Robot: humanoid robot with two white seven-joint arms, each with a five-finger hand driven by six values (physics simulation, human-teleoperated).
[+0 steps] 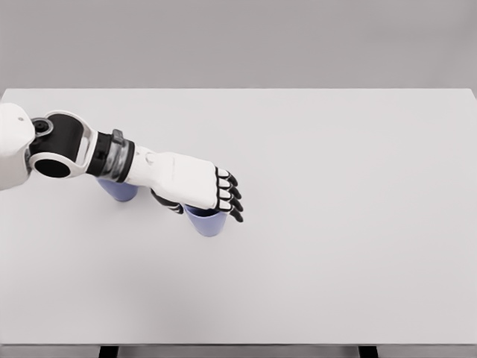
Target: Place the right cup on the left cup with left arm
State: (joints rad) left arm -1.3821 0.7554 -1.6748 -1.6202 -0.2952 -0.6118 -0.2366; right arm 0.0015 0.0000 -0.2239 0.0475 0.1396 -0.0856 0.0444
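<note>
**Supervisor:** Report the left hand and both cups.

**Operator:** I see the left arm entering from the picture's left edge and reaching toward the tabletop's (358, 224) middle. The left hand (195, 186) sits directly over the right cup (206, 222), a blue cup standing upright on the tabletop. The fingers (227, 192) are extended past the cup's rim and only slightly bent, dark tips pointing right; the thumb shows below the palm at the cup's left side. I cannot tell whether the hand has closed on the cup or merely covers it; the rim is mostly hidden under the palm.

**Supervisor:** And the left cup?

**Operator:** The left cup (119, 191), also blue, stands near the right cup, to its left and slightly farther back. The forearm and wrist cover most of it; only its lower body shows.

**Supervisor:** Clearance?

**Operator:** Both cups stand well inside the tabletop's edges. I see bare surface on the whole right half, and in front of the cups up to the near edge.
</note>
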